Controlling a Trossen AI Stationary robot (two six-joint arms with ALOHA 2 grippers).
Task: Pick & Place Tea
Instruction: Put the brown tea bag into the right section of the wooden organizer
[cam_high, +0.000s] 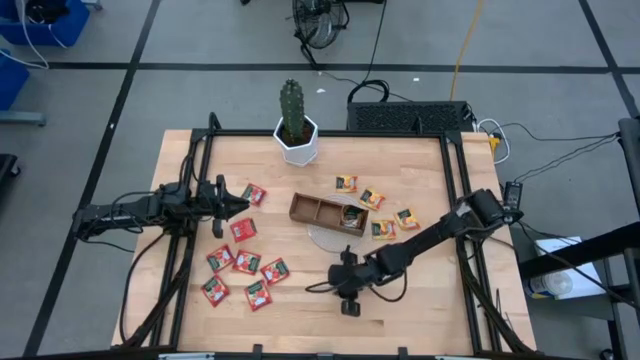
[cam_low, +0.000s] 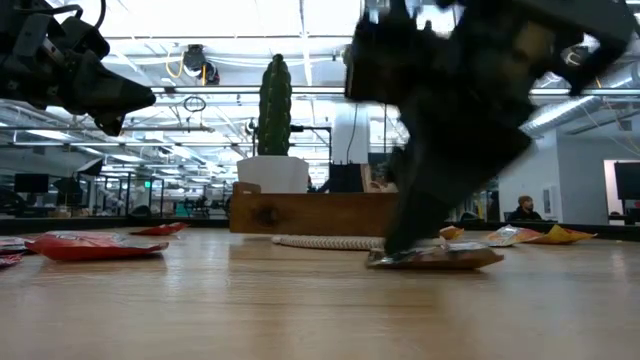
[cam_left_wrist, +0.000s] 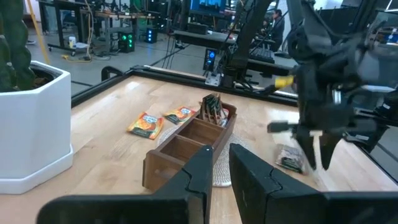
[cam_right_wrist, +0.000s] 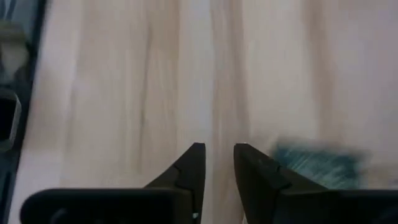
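Note:
My right gripper (cam_high: 342, 285) (cam_right_wrist: 219, 155) slants down at the table's near middle, its fingers almost together with nothing between them. A greenish tea sachet (cam_low: 440, 258) (cam_right_wrist: 320, 163) lies flat on the table just beside one finger. The brown wooden tray (cam_high: 320, 207) (cam_left_wrist: 180, 149) stands at the table's centre with sachets upright in one end compartment (cam_left_wrist: 213, 107). Red sachets (cam_high: 243, 262) lie at the left, orange ones (cam_high: 372, 197) to the right of the tray. My left gripper (cam_high: 243, 203) (cam_left_wrist: 221, 155) hangs level above the left side, fingers nearly together, holding nothing. My right gripper comes from above, slanting down toward the left. In the low view a fingertip (cam_low: 393, 243) meets the sachet's end (cam_low: 380, 259); the wrist view shows the sachet beside that finger, not between the two. Whether it touches I cannot tell. The sachet lies flat on the table.
A cactus in a white pot (cam_high: 297, 140) stands at the far middle. A round woven mat (cam_high: 322, 240) lies under the tray's near side. Black frame rails (cam_high: 455, 190) run along the left and right sides of the table. Bare wood lies along the near edge.

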